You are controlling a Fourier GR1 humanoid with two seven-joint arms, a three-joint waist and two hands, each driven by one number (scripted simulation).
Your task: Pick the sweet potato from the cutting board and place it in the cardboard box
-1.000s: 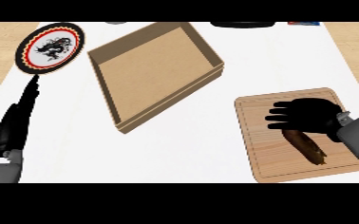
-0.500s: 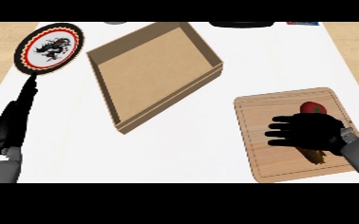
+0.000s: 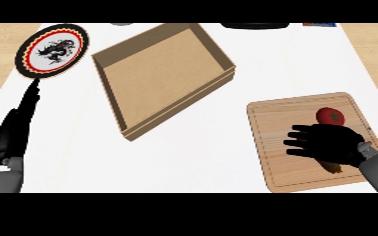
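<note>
A wooden cutting board (image 3: 284, 172) lies at the right front of the counter. My right hand (image 3: 328, 142) rests on it with its open palm over the sweet potato (image 3: 334, 166). Only a brown end of the potato shows below the palm. A red tomato (image 3: 331, 115) sits on the board just beyond the hand. The cardboard box (image 3: 162, 77), open and shallow, stands at an angle in the middle, well to the left of the board. My left hand (image 3: 16, 130) rests open at the left edge, fingers straight.
A round plate (image 3: 52, 50) with a red and black rim and a dragon design lies at the far left, just beyond the left hand. Dark objects (image 3: 255, 25) sit along the counter's back edge. White counter lies between box and board.
My right hand has drawn back toward the near edge of the board and settled over the sweet potato, uncovering the tomato. The left hand has stayed put.
</note>
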